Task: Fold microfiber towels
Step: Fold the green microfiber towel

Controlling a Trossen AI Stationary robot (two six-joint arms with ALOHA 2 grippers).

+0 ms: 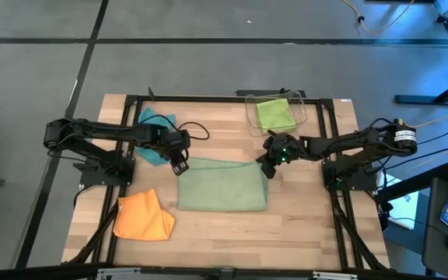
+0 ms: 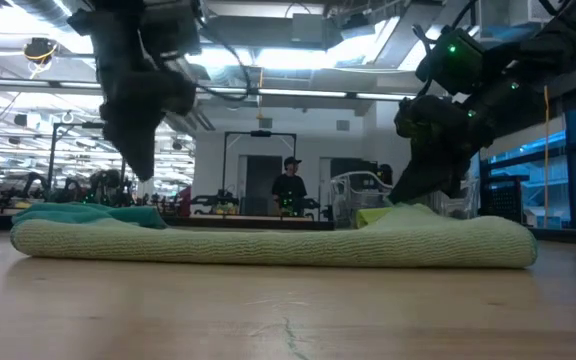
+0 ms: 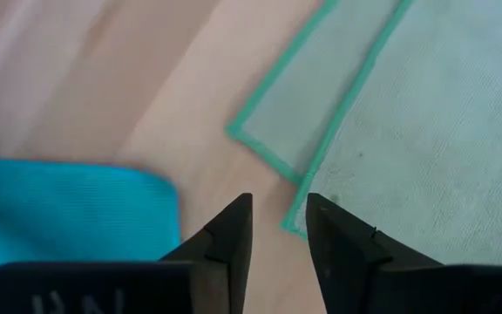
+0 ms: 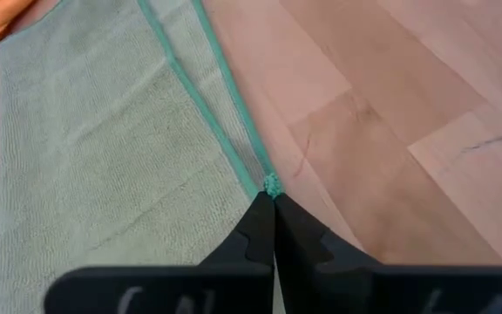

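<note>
Dark jointed arms, black cables; right arm [image 1: 348, 144] green light, white band near its base.

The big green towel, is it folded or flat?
Folded. The sage towel shows two stacked teal-edged layers in both wrist views, lying on the table.

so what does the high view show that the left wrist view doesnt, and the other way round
Only the high view: the orange towel, the lime green towel in the clear bin, and the right gripper. Only the left wrist view: the sage towel's teal-edged layers up close. Both: that sage towel and the teal towel.
</note>
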